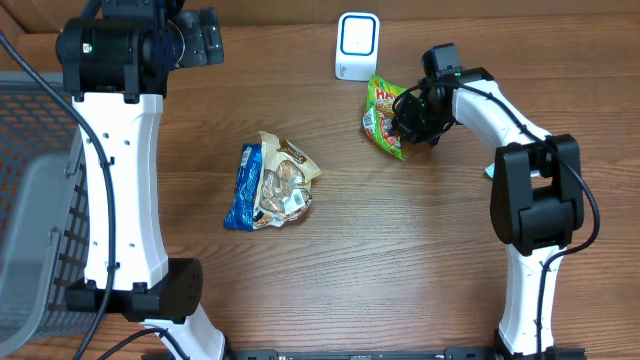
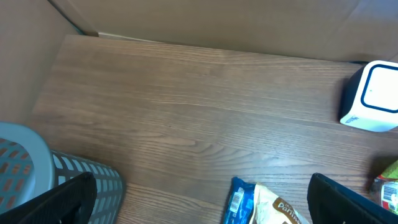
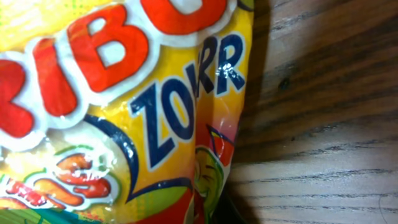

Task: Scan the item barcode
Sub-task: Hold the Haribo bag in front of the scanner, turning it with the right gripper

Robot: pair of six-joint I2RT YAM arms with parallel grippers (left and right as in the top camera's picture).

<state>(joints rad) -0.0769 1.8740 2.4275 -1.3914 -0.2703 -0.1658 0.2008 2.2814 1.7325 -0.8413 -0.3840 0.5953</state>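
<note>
**Far left of the scanner:** a grey mesh basket [image 1: 30, 200] stands at the table edge. It plays no part in the work at this moment.

**Left of the scanner:** the left gripper [image 1: 205, 38] hangs above bare wood. Its jaws are spread fully wide and hold nothing.

**Left of and in front of the scanner:** a blue and cream snack packet [image 1: 268, 185] lies flat on the table, well apart from both grippers and untouched.

**Scanner:** the white scanner [image 1: 356, 47] stands upright at the back edge of the table.

**Just in front of the scanner, slightly right:** the yellow-green gummy bag [image 1: 383, 118] lies with its top edge close to the scanner's base. I cannot tell whether the two touch.

**Right of that bag:** the right gripper [image 1: 415, 118] sits on the bag's right edge with its jaws closed on the wrapper. The wrist view shows only printed film and wood.

**Progress:** the pickup has only just begun. Whether the bag has left the table I cannot tell. Barcodes show on the gummy bag and the snack packet. In my judgement the bag must next be lifted, its code turned to the scanner's face. The snack packet is not yet handled.
</note>
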